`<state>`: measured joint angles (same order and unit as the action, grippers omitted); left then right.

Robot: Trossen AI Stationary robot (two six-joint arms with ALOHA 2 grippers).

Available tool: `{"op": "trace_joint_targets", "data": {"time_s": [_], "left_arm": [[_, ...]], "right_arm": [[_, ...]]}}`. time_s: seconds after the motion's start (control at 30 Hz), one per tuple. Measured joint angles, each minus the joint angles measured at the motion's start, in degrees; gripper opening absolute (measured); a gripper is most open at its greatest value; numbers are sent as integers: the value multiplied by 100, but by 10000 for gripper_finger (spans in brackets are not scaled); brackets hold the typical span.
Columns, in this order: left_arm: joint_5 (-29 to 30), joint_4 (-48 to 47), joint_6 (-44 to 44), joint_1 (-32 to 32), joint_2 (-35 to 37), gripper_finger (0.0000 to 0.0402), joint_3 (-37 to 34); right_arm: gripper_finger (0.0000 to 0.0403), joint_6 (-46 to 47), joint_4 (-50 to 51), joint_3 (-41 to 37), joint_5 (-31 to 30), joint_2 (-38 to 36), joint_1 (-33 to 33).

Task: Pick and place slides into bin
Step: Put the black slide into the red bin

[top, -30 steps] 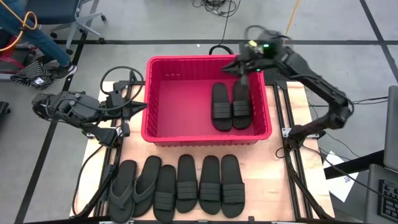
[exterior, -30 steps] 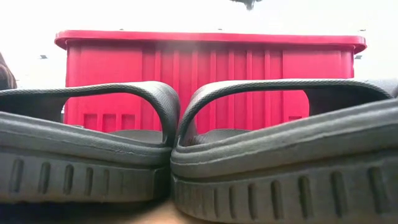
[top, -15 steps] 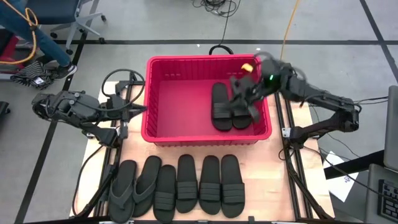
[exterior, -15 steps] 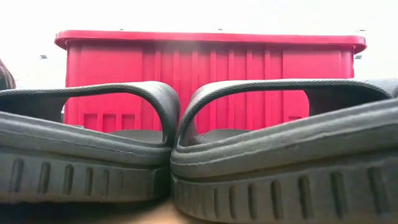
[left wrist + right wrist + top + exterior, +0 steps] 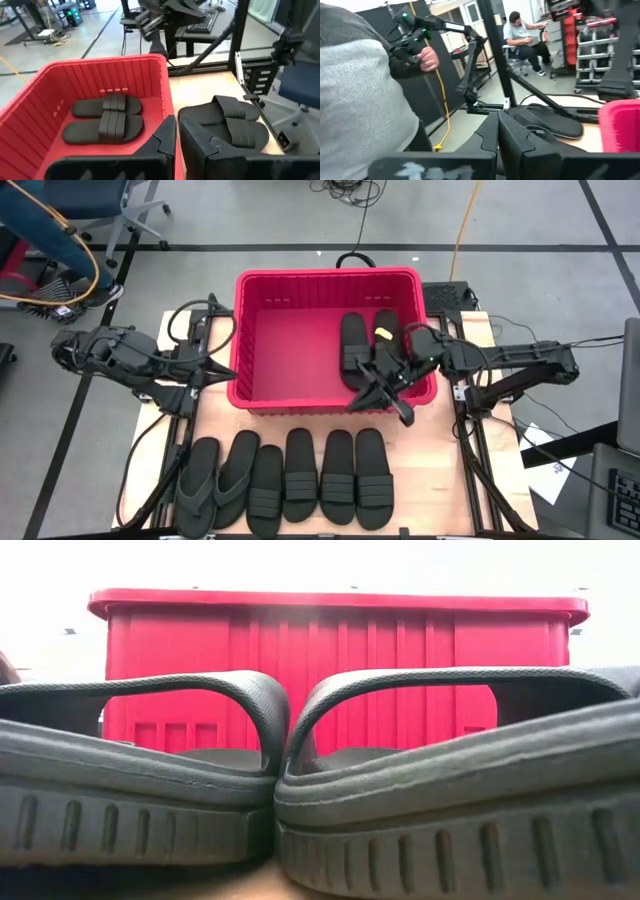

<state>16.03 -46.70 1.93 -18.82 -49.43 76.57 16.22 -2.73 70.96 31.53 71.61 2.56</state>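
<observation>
I see two slides [image 5: 371, 349] lying side by side in the bin [image 5: 290, 400], long axes running front to back; six more line the table's front likewise. My right gripper [image 5: 383, 392] is closed, empty, over the bin's front right rim; left gripper [image 5: 222, 366] is closed beside the bin.

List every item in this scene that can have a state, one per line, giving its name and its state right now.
Bin: upright, open-topped, holding two slides.
Two slides in the bin: lying flat, side by side, strap up.
Six slides on the table: in a row in front of the bin, not yet picked.
Right gripper: jaws shut, empty, over the bin's front right rim.
Left gripper: jaws shut, empty, waiting left of the bin.
</observation>
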Motion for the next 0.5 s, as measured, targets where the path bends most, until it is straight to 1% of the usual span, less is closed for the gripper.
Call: {"op": "trace_joint_targets", "data": {"time_s": [0.13,0.27,0.33,0.5], "left_arm": [[-190,197,354,-10,-6,26,-4],[-408,1059,661,-135,-78,26,-205],[-359,1416,780,-235,-149,26,-293],[43,2235,927,-360,-363,26,-512]], "right_arm": [[0,-216,487,0,10,-255,249],[0,-409,1511,0,4,-595,500],[0,-455,1911,0,-24,-780,623],[0,-473,2838,0,-312,-1074,1067]]}}
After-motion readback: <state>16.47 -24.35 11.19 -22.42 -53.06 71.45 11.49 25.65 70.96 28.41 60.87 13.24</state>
